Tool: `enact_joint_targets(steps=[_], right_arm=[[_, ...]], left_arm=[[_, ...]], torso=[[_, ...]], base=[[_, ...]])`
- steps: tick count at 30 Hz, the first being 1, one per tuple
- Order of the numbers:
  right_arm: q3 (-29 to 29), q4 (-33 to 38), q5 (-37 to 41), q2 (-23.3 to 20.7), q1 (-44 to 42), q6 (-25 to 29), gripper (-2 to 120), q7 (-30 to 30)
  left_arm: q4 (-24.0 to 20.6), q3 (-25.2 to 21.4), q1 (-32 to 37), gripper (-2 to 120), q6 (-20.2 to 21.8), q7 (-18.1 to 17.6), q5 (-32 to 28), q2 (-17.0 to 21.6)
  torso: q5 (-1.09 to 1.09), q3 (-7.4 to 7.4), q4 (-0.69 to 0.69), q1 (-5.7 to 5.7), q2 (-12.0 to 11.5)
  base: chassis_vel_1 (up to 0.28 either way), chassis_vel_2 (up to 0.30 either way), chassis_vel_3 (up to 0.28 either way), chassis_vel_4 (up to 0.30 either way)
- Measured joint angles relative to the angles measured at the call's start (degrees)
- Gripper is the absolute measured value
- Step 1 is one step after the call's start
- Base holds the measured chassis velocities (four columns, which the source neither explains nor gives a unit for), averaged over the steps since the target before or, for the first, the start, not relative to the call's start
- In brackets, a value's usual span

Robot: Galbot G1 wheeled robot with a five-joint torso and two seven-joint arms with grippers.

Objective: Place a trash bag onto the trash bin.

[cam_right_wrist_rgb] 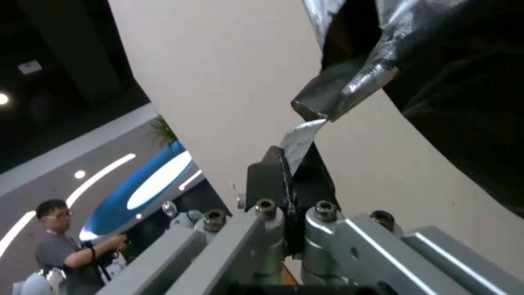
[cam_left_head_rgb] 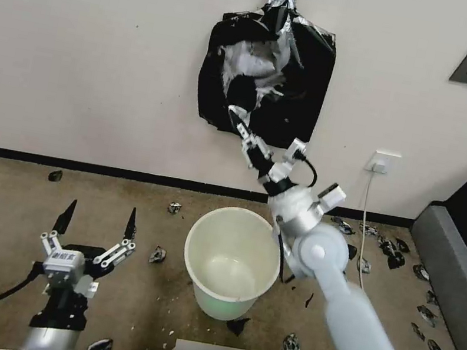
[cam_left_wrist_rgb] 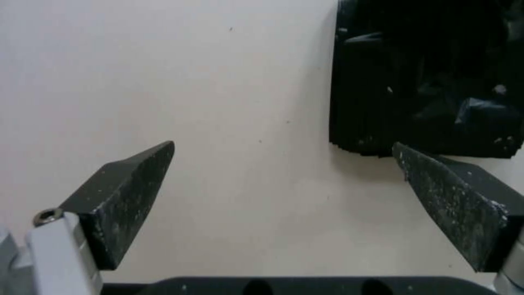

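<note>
The job is barely getting started, by my reckoning. The bin point(cam_left_head_rgb: 230, 264) is standing bare on the carpet just in front of the wall, nothing draped over its rim, and the bag point(cam_left_head_rgb: 240, 89) is hanging against the stack point(cam_left_head_rgb: 295, 90) of black bags pinned to the wall above it — a crumpled sheet with silvery glints at the stack's front. So the pulling free, the opening out and the fitting over the rim all look to be ahead.

The right gripper point(cam_left_head_rgb: 236, 117) is reaching up to the lower edge of that hanging plastic, its fingers pressed together and pinching a strip of the film. The left gripper point(cam_left_head_rgb: 97, 224) is hovering high over the carpet, well to the left of the bin, its fingers spread wide with nothing between them.

The head view is giving the whole layout — bin, wall, both arms, and black scraps point(cam_left_head_rgb: 393, 255) littering the floor. It is not showing the pinch clearly, though. The right wrist view is: the closed tips point(cam_right_wrist_rgb: 286, 180) are nipping a thin silvery tongue of film that twists up into the dark mass above. The left wrist view is adding the neat layered edge of the stack point(cam_left_wrist_rgb: 382, 102) against the pale wall, seen between its own wide-open fingers point(cam_left_wrist_rgb: 131, 184).
</note>
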Motion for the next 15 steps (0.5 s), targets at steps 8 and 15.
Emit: enact_joint_targets(steps=[8,15], right_arm=[[-0.66,2.97,-5.55,-2.00,-3.72,0.94,0,-0.02],[-2.96,3.73,-9.56,-3.57,-5.03,1.95,0,0.13]], left_arm=[[-3.74,0.75,-0.98,100,1.94,0.02,-2.36,2.66],[-8.12,-1.21,-0.97,100,4.33,0.20,-6.10,7.94]], torso=[[-0.01,0.00,0.00,0.00,0.00],[-0.01,0.00,0.00,0.00,0.00]], base=[[0.000,0.000,0.000,0.000],[0.000,0.000,0.000,0.000]])
